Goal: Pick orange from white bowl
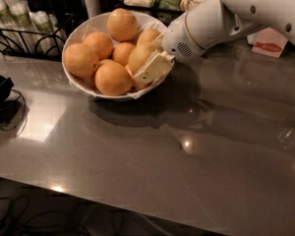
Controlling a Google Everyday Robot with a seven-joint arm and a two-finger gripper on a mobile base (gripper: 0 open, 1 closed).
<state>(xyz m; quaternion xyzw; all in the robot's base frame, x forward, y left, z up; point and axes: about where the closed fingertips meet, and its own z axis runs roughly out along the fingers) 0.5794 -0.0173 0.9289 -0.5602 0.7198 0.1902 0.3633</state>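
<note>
Hand (147, 73) at one white bowl (88, 26), beside orange (140, 55), about eight fruits (113, 77) visible.

The robot's white arm (265, 4) is slanting down from the top right corner of the camera view toward the view's left; its thick upper segment is filling that corner, showing two small dark dots on its shell; the rounded white wrist (196, 31), ringed by a thin dark seam and carrying a small vent grille, is tilting downward along the same line; the cream-coloured gripper (151, 69) is sitting at the wrist's lower end, just left of centre in the upper half of the view, pointing down and leftward, its flat pale face catching the light.
</note>
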